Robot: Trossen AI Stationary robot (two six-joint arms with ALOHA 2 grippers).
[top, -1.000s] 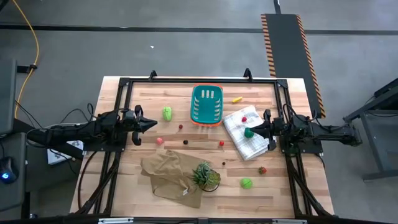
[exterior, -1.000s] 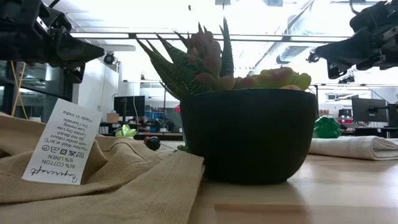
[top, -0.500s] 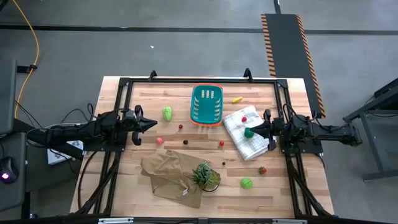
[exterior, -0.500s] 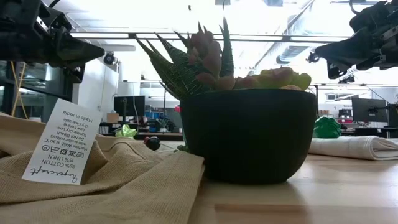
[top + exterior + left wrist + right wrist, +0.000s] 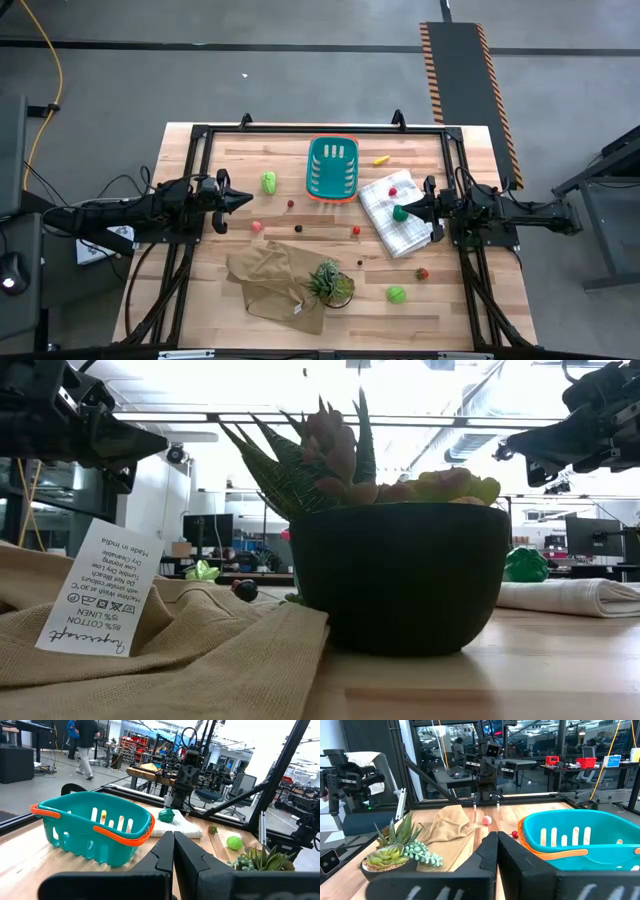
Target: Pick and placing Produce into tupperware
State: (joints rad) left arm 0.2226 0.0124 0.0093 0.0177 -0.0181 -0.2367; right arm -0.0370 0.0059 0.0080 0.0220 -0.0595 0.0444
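The teal tupperware basket stands at the table's far middle. Produce lies scattered: a light green lump left of the basket, a yellow piece to its right, a dark green piece and a red ball on the white cloth, small red and dark balls on the wood, and another light green lump near the front. My left gripper hovers shut left of centre. My right gripper hovers shut above the dark green piece, held high in the low view.
A spiky potted plant sits beside a crumpled tan cloth at the near middle. The white checked folded cloth lies right of the basket. A black frame runs around the table. Bare wood shows between the two grippers.
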